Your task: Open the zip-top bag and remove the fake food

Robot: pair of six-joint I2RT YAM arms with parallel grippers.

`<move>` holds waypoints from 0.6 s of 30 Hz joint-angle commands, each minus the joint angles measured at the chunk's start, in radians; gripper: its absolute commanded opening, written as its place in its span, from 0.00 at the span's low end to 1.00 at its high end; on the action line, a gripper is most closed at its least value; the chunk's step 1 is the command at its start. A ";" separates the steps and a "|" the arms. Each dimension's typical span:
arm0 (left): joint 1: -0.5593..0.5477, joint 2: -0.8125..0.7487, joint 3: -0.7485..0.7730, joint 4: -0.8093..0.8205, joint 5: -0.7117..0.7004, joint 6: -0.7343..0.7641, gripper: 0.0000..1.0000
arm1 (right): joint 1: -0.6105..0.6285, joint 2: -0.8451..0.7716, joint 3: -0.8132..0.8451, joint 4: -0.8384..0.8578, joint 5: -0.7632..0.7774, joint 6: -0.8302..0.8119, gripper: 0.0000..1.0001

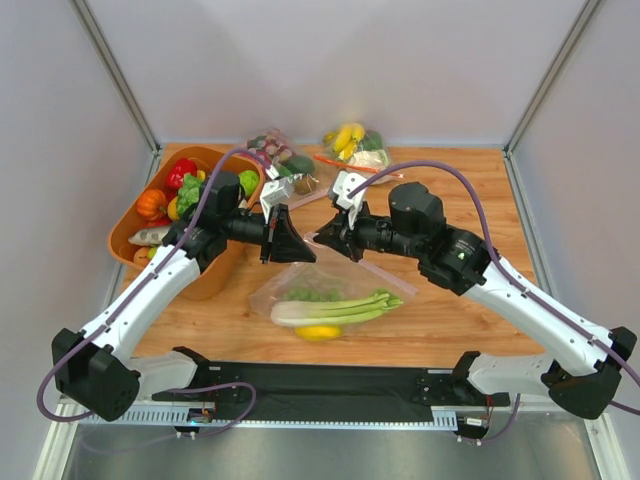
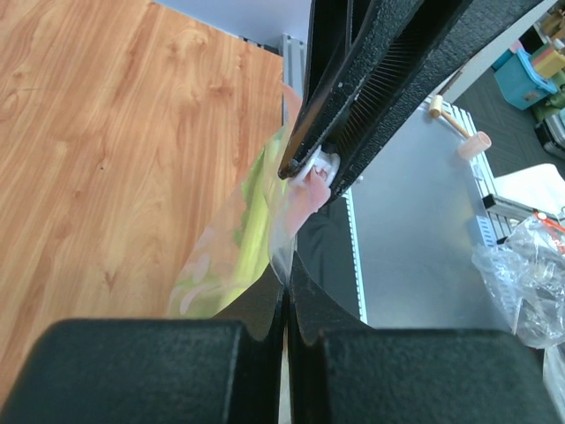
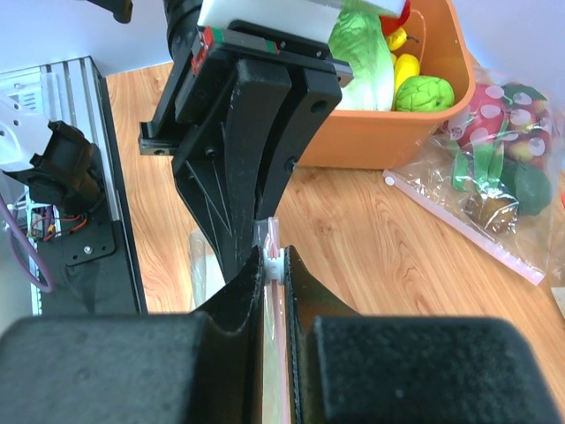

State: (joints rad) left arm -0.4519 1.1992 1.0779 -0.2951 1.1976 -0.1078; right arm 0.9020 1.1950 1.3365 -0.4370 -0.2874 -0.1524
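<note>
Tabletop point(image 1: 430, 320): bare front right, passable. Centre: zip-top bag point(image 1: 330, 280) obstructs. Left: orange bin point(image 1: 216, 278). Rear: grape bag point(image 1: 290, 165), banana bag point(image 1: 358, 148) crowd edge.
</note>
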 commanded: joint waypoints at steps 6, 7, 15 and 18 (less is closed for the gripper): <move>0.002 -0.044 0.005 0.019 0.003 0.031 0.00 | 0.005 -0.057 -0.022 -0.091 0.059 -0.024 0.00; 0.002 -0.046 0.005 0.014 0.000 0.034 0.00 | 0.005 -0.061 -0.025 -0.095 0.065 -0.024 0.00; 0.013 -0.055 0.004 0.007 -0.035 0.048 0.00 | 0.005 -0.092 -0.052 -0.132 0.077 -0.009 0.00; 0.019 -0.059 -0.001 0.010 -0.065 0.046 0.00 | 0.005 -0.101 -0.068 -0.138 0.073 0.000 0.00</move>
State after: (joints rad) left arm -0.4507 1.1809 1.0740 -0.3058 1.1561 -0.0944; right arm 0.9031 1.1255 1.2869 -0.5171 -0.2359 -0.1574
